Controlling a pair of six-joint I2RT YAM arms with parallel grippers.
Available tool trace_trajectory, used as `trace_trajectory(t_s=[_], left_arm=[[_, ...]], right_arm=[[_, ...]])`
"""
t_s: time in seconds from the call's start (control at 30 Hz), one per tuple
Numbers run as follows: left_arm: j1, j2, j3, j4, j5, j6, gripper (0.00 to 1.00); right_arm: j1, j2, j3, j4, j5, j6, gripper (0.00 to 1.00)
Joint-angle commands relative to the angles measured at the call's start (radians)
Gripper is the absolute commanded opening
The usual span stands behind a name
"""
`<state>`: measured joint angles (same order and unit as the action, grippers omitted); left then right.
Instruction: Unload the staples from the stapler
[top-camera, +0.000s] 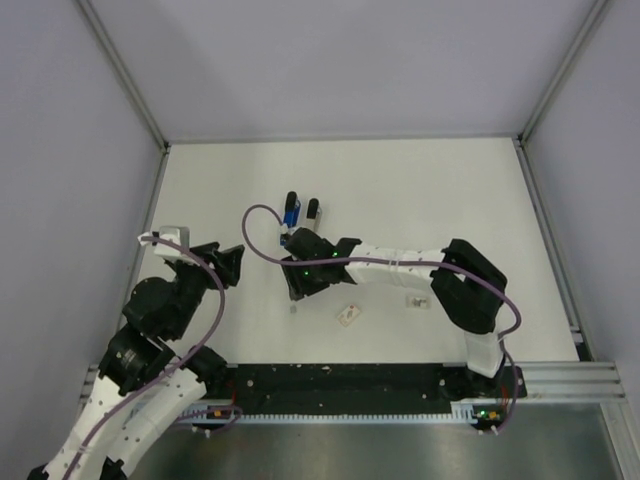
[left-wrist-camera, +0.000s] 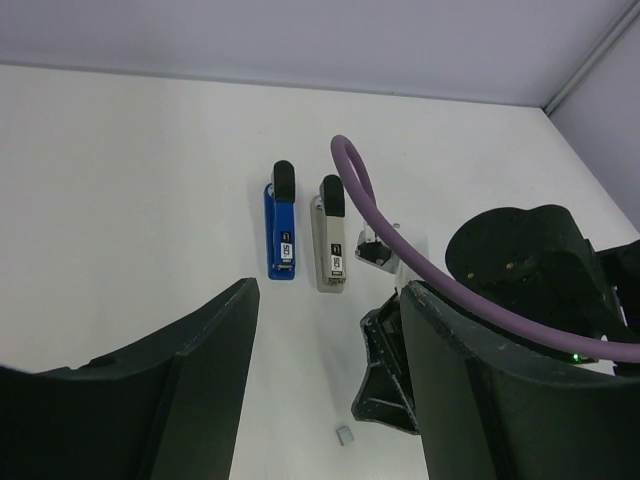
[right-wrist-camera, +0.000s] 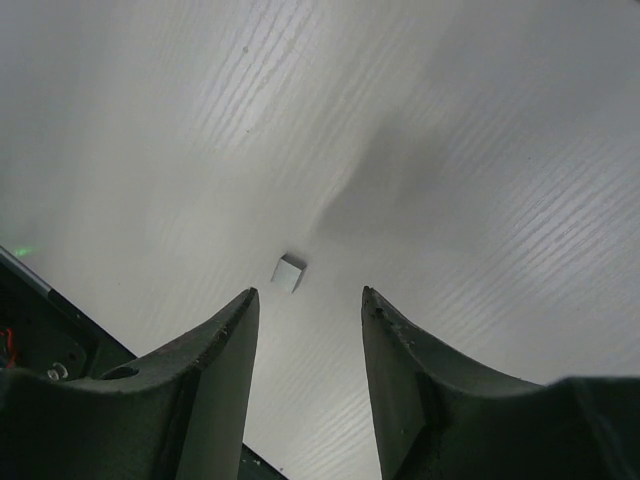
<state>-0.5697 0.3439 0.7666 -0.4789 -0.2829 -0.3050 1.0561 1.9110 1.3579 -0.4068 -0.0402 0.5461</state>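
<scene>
Two staplers lie side by side on the white table, a blue stapler (top-camera: 291, 211) (left-wrist-camera: 281, 222) and a grey stapler (top-camera: 312, 210) (left-wrist-camera: 331, 234), both closed. The staples (top-camera: 293, 308) (left-wrist-camera: 343, 434) (right-wrist-camera: 289, 272), a tiny silvery-grey piece, rest on the table nearer the arms. My right gripper (top-camera: 296, 292) (right-wrist-camera: 310, 295) hovers open just above them, nothing between its fingers; the staples lie just beyond the left fingertip. My left gripper (top-camera: 233, 262) (left-wrist-camera: 328, 300) is open and empty, off to the left, facing the staplers.
A small whitish box (top-camera: 349, 316) lies right of the staples, and another whitish box (top-camera: 415, 300) sits under the right forearm. A purple cable (left-wrist-camera: 380, 215) arcs over the right wrist. Grey walls enclose the table (top-camera: 420, 190) on three sides.
</scene>
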Motion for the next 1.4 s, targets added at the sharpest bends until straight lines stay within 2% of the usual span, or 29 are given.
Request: trace_trajectory(t_s=[0.0,0.37,1.03,1.23,1.37], left_arm=[[0.007,-0.034,-0.013,0.052,-0.001,-0.003,0.65],[0.008,-0.086,-0.020,0.065,0.045,-0.006,0.64],[-0.010,-0.141,-0.026,0.065,0.042,-0.003,0.66],[-0.018,-0.146,-0.026,0.062,0.036,-0.002,0.66],[-0.024,-0.146,-0.026,0.063,0.033,0.000,0.66]], right_arm=[[0.050,0.043,0.078,-0.029,0.092,0.074,0.46],[0.104,0.134,0.153,-0.089,0.166,0.160,0.45],[0.154,0.210,0.224,-0.191,0.255,0.204,0.41],[0.162,0.237,0.247,-0.224,0.289,0.206,0.38],[0.168,0.253,0.265,-0.240,0.306,0.201,0.32]])
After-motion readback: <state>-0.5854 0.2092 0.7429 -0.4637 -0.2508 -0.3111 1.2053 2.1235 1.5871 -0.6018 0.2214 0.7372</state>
